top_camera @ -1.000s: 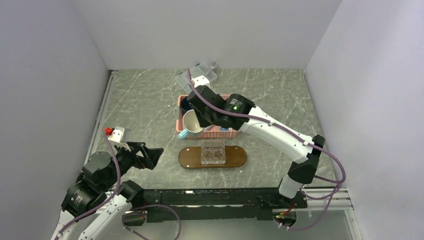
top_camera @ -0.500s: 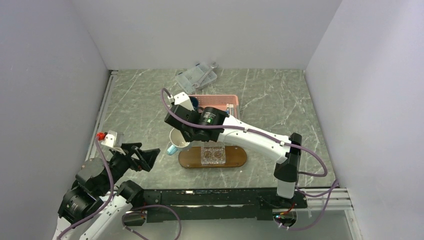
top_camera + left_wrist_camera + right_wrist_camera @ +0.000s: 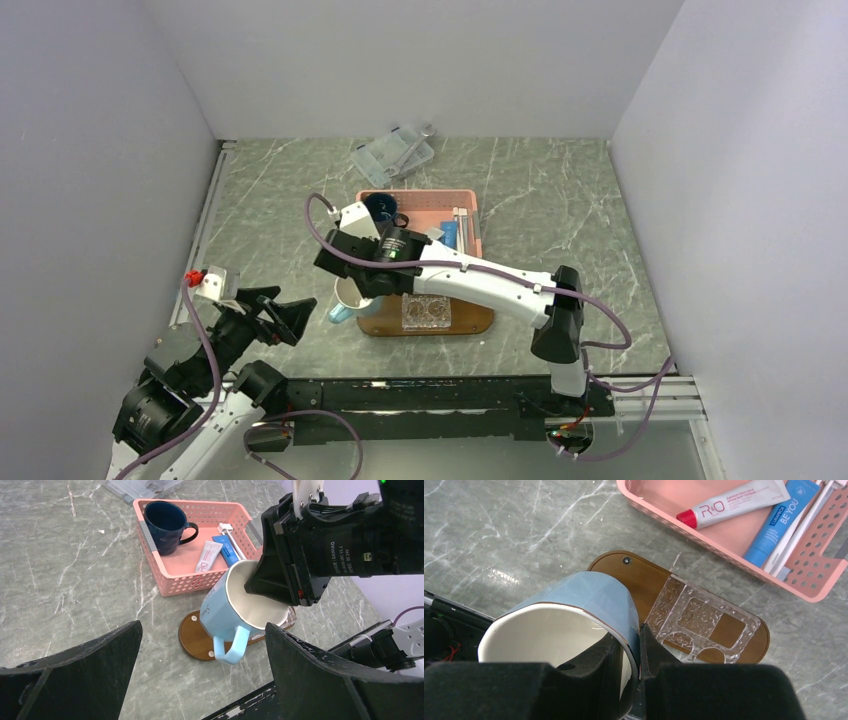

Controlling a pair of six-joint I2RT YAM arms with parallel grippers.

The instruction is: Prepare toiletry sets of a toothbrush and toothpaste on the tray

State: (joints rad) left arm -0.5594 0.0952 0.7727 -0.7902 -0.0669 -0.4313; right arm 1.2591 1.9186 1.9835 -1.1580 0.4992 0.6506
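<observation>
My right gripper (image 3: 638,647), pinching the blue mug's (image 3: 220,612) rim, hangs over the tray's (image 3: 621,570) left end (I'd level it first).

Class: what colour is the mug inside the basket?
The mug is dark blue; clearest in left wrist view.

Tray (image 3: 649,582): dk-brown oval wood board, lies flat, in front of pink basket (image 3: 704,535). Toothpaste x2: white tube (image 3: 729,502) w/ red cap, blue tube (image 3: 781,522), side by side in basket. Toothbrush (image 3: 804,527): white, alongside blue tube.
</observation>
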